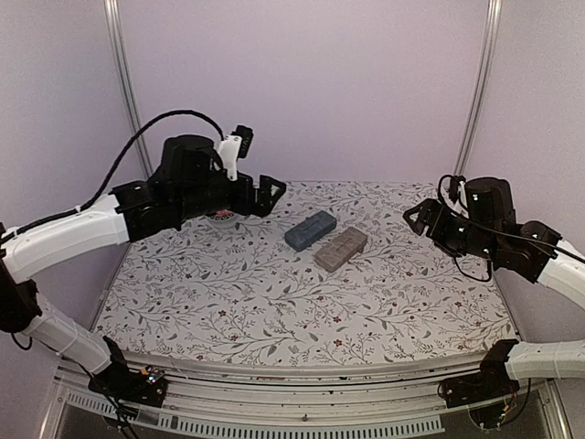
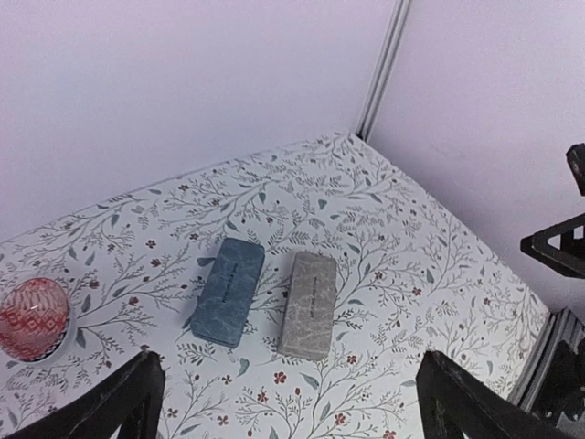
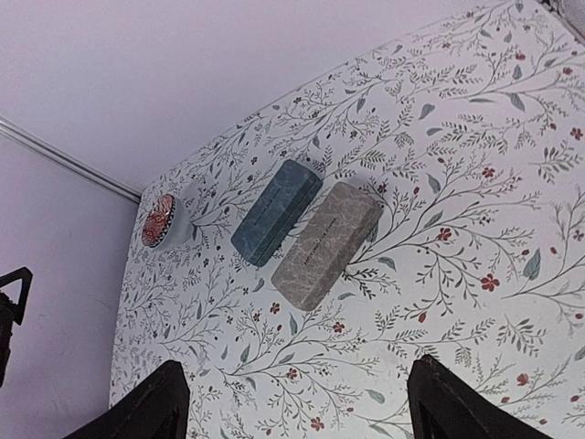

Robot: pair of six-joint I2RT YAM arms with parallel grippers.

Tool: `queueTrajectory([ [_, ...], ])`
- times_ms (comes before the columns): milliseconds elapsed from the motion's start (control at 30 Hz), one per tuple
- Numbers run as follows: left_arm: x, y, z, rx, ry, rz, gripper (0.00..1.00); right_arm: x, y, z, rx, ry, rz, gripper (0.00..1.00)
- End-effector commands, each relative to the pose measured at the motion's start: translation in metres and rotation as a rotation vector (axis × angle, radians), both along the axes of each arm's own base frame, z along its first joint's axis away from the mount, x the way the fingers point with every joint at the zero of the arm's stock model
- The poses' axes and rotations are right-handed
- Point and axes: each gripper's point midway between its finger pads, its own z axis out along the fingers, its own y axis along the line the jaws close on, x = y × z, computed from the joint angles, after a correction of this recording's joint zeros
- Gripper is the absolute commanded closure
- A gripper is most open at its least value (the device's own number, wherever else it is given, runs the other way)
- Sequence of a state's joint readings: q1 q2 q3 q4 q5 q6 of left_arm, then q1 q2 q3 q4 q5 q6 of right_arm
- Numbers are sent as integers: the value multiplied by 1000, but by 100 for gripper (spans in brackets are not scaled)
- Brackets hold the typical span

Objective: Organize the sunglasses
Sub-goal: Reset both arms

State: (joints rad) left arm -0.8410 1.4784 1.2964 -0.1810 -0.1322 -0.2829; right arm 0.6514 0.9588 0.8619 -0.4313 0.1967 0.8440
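Sunglasses cases (image 1: 310,230) between 2 raised arms (image 1: 183,187)

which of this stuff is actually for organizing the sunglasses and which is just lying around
For the job (likely):
blue-grey case, shut
tan-grey case, shut, right beside it
No sunglasses are in view; whether they are inside the cases cannot be seen.

Just lying about:
red patterned bowl, left of the cases

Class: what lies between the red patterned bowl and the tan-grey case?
The blue-grey case lies between the red patterned bowl and the tan-grey case, close beside the latter; the left wrist view shows this.
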Motion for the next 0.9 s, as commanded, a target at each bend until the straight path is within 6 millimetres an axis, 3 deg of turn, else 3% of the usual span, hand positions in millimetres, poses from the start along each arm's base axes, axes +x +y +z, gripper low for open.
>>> queueTrajectory([
  [0,-9,65,3,-57,-17,220,2,-11,-27,19,-138,-52,-15,12],
  [133,-36,122,24,-93,-59,339,2,-20,-45,39,-174,-110,-44,1],
  [233,-54,158,35,-106,-82,414,2,-28,-54,56,-185,-154,-45,1],
  [467,-93,223,98,-187,-242,495,2,-44,-89,82,-273,-195,-124,1],
  [633,-108,236,109,-224,-273,482,2,-46,-93,92,-272,-232,-128,1],
  [867,-105,232,97,-199,-253,477,2,-43,-89,94,-265,-254,-118,1],
])
